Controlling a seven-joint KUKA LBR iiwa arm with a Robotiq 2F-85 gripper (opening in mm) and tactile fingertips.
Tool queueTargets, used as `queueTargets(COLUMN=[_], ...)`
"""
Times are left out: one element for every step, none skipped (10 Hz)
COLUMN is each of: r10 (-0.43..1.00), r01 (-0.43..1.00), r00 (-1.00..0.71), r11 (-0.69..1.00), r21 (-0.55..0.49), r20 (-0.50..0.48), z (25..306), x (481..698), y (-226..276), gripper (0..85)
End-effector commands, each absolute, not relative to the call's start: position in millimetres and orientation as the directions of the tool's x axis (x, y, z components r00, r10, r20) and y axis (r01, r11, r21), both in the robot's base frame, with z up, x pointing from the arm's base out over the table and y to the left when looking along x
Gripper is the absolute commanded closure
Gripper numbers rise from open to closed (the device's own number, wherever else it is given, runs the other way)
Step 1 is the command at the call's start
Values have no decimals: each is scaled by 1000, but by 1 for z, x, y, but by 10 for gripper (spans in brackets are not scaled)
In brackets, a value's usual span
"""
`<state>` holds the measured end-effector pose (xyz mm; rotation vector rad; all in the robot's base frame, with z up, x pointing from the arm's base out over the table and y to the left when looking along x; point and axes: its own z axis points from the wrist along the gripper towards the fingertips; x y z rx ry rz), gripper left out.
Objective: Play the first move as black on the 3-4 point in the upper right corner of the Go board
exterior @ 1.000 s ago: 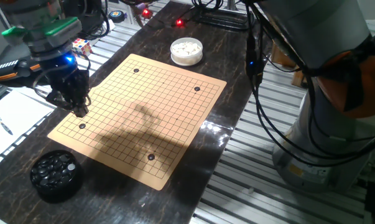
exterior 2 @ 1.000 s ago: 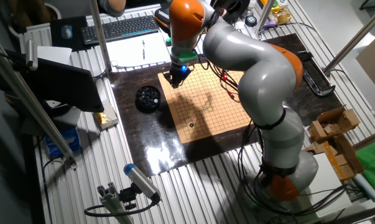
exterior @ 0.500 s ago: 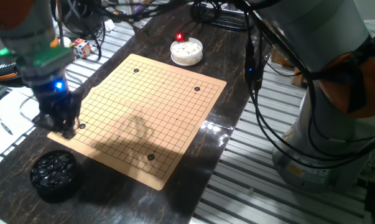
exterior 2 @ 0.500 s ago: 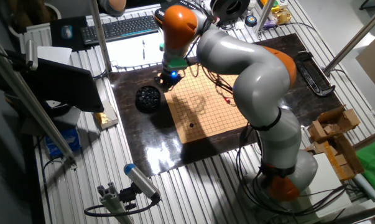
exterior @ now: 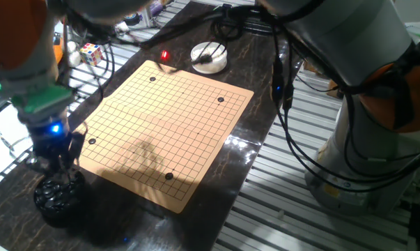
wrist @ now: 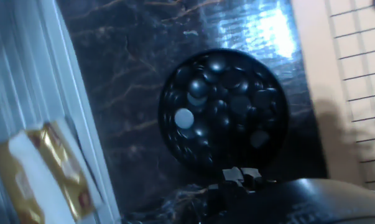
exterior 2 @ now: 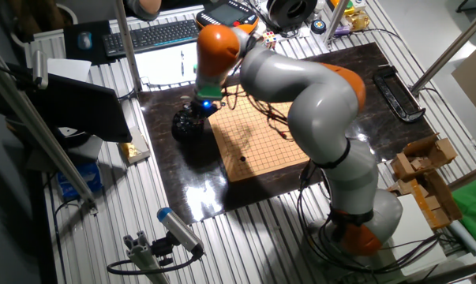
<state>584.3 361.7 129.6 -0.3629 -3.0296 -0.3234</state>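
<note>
Black stones (wrist: 227, 102) lie heaped in a round black bowl (exterior: 56, 199) on the dark table, just off the near left corner of the wooden Go board (exterior: 175, 111). My gripper (exterior: 56, 167) hangs right over that bowl (exterior 2: 185, 125), at the board's (exterior 2: 261, 134) edge. In the hand view my gripper (wrist: 242, 176) shows at the bottom with its tips close together and nothing between them, above the bowl's (wrist: 168, 124) near rim. One black stone looks pale where it catches the light. Four black stones lie on the board's (wrist: 361, 62) grid.
A white bowl of white stones (exterior: 210, 56) stands beyond the board's far edge. A gold-wrapped packet (wrist: 44, 168) lies on the slatted frame beside the black bowl. Paper with a pen (exterior: 1, 136) and a puzzle cube (exterior: 91, 52) are to the left. Cables hang over the board's right side.
My gripper has moved off the board's near left corner toward the front and now hangs over the bowl of black stones.
</note>
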Motion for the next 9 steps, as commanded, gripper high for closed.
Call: queueTargets(r10=[248, 257, 271, 294, 313, 321, 325, 324, 321], r01=[264, 273, 288, 311, 330, 336, 337, 336, 333], r00=[-963, -961, -957, -950, -944, -942, -941, -942, -943], r11=[943, 940, 936, 926, 917, 913, 911, 911, 911], r21=[204, 203, 205, 212, 225, 232, 236, 240, 242], r20=[101, 102, 105, 109, 109, 99, 91, 91, 90], z=[123, 118, 114, 111, 109, 106, 102, 102, 104], x=[588, 591, 591, 590, 589, 589, 589, 589, 590], y=[361, 361, 362, 364, 366, 367, 368, 367, 367], gripper=[760, 717, 667, 593, 533, 513, 513, 513, 513])
